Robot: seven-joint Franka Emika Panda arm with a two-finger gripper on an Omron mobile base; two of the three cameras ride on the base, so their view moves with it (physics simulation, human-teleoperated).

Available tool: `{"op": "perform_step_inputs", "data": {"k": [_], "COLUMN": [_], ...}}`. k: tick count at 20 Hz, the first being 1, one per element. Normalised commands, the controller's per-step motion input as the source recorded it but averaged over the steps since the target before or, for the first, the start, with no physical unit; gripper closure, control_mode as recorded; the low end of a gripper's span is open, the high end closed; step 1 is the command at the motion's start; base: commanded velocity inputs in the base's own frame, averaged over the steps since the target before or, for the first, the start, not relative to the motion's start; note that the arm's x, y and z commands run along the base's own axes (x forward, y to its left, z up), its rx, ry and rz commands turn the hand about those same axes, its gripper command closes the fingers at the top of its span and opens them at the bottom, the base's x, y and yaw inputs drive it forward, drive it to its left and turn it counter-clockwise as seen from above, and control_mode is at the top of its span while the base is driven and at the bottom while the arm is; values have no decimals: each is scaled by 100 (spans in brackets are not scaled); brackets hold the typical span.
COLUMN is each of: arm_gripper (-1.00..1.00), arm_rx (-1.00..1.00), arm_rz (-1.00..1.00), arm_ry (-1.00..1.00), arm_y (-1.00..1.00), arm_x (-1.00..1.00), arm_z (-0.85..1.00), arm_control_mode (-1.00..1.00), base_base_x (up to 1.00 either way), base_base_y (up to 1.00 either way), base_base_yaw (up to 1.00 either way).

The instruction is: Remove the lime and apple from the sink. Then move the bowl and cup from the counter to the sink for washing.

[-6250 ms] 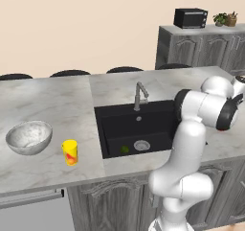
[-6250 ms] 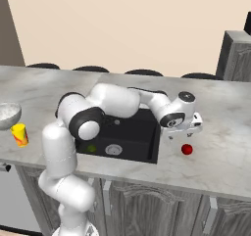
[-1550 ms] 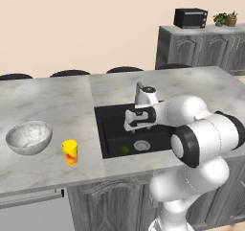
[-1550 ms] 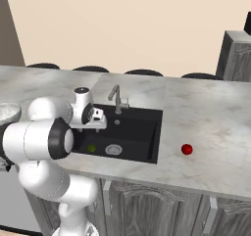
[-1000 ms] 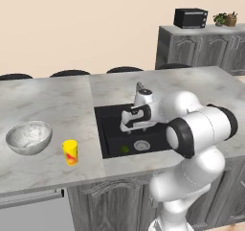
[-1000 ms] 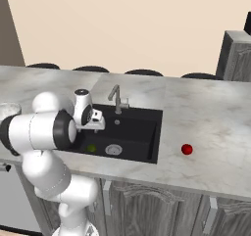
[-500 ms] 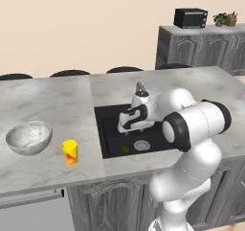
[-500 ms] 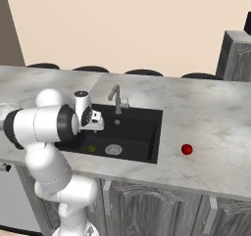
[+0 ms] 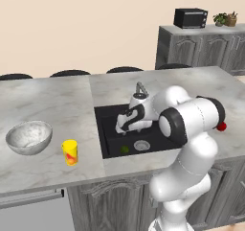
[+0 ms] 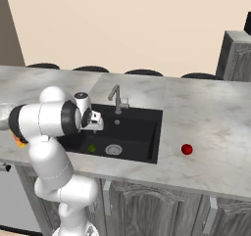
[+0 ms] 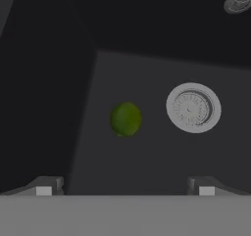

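The lime (image 11: 126, 118) lies on the floor of the black sink (image 9: 102, 129), left of the round silver drain (image 11: 193, 107). It also shows at the basin's front in both base views (image 9: 124, 149) (image 10: 91, 148). My gripper (image 11: 125, 190) hangs open above it inside the basin, apart from it, with nothing between the fingertips. The hand (image 9: 128, 123) (image 10: 93, 122) is over the sink's left half. The apple (image 10: 187, 149) rests on the counter to the right of the sink. On the left counter stand the marbled bowl (image 9: 28, 137) and the yellow cup (image 9: 70, 152).
A grey faucet (image 9: 139, 88) (image 10: 116, 98) rises at the sink's back edge, close to my arm. Dark stool tops (image 9: 70, 73) line the far side of the counter. A microwave (image 9: 190, 17) and a potted plant (image 9: 226, 19) sit on the back cabinet.
My arm has swung from the right counter, where the apple now lies, back over the sink. In the last second the hand drifted a little left and lower above the lime, jaws still open.
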Motion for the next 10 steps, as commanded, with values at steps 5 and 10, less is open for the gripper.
{"op": "perform_step_inputs", "data": {"k": [5,10], "arm_gripper": [-100,-100], "arm_rx": [0,0], "arm_rz": [0,0], "arm_ry": [0,0], "arm_y": [0,0], "arm_x": [13,12], "arm_z": [-14,-18], "arm_control_mode": [-100,-100], "base_base_x": [0,0], "base_base_y": [0,0], "base_base_yaw": [0,0]}}
